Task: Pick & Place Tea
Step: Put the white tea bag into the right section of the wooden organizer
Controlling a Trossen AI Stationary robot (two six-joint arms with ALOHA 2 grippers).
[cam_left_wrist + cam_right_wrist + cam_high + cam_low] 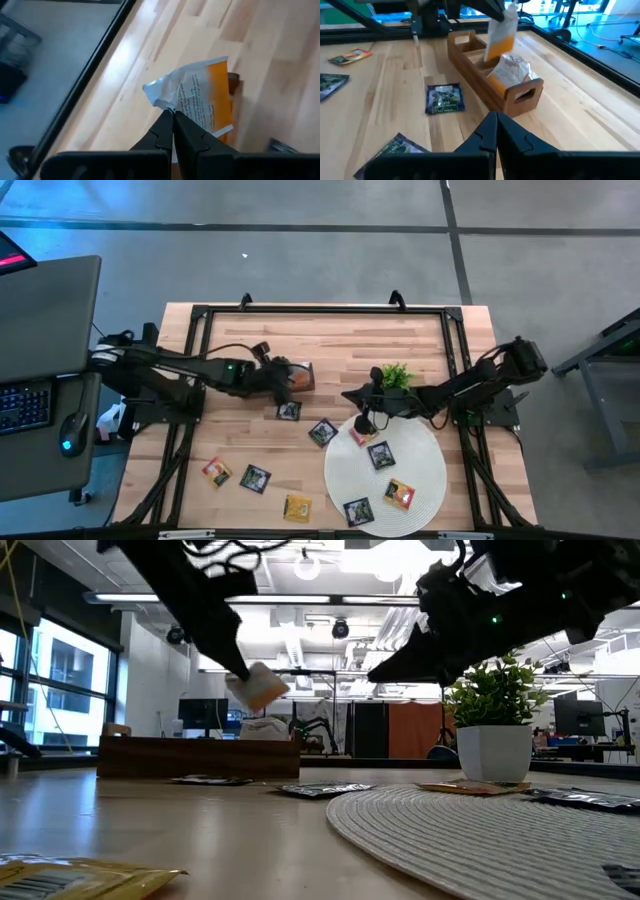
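Left gripper (172, 114) pinched shut on a white-and-orange tea packet (202, 97), held above the wooden tray (490, 75) toward the table's far edge, likely for dropping in; right gripper (496, 120) closed, empty, over the mat's (425, 480) far rim.

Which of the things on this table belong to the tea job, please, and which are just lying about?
Job:
- white-and-orange tea packet, held in the shut left gripper
- loose flat square tea packets, e.g. the black one
- brown wooden divided tray

Lying about:
- small green potted plant
- round white woven mat
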